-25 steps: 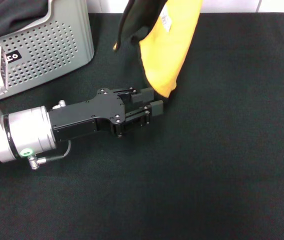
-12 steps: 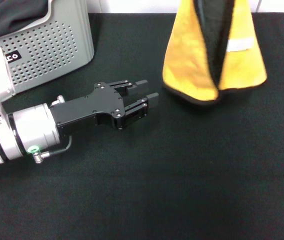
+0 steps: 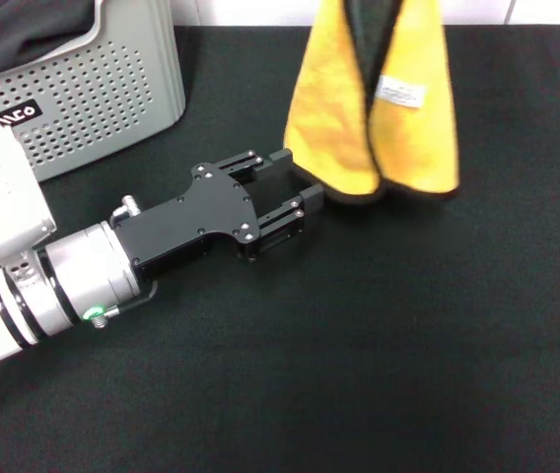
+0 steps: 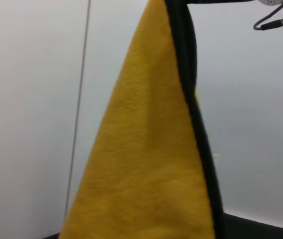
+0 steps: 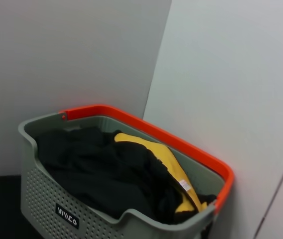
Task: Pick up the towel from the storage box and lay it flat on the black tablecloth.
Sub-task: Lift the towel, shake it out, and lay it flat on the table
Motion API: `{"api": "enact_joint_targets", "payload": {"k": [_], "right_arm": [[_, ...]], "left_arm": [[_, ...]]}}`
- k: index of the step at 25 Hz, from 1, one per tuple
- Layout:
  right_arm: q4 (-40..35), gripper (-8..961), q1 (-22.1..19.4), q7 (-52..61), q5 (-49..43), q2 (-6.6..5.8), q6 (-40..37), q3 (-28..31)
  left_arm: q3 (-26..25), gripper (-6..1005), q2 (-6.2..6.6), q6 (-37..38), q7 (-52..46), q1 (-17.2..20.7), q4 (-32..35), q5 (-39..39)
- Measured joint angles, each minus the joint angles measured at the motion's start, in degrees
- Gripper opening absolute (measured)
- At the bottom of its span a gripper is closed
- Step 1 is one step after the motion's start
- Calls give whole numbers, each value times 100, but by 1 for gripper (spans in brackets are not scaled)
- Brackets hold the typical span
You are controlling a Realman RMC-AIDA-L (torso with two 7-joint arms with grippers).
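The towel [image 3: 334, 108] hangs folded above the black tablecloth [image 3: 408, 325], yellow-orange faces outward, a dark inner face down the middle and a white tag [image 3: 401, 94] on the right half. Its top runs out of the head view, so what holds it is hidden. My left gripper [image 3: 298, 177] lies low over the cloth, open, fingertips at the towel's lower left corner; I cannot tell whether the corner is between them. The middle of the left wrist view is filled by the towel [image 4: 146, 164]. The storage box [image 3: 93, 89] stands at the back left.
In the right wrist view the storage box [image 5: 47, 199], orange-rimmed, holds crumpled black fabric [image 5: 96, 174] and a yellow cloth [image 5: 166, 169]. A white wall rises behind the table. A silver fitting [image 4: 276, 15] shows beside the towel's top in the left wrist view.
The hanging towel swung left and now hangs at the left gripper's fingertips. The left arm slid slightly right and forward, its fingers staying open.
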Motion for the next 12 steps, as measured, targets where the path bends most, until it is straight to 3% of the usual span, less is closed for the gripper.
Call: {"api": "enact_joint_targets", "payload": {"k": [12], "right_arm": [[1202,42,875,-214,-290,11,675,-344]], "left_arm": [[354,557,-5,-43,996,-127,-897,-1258]]}}
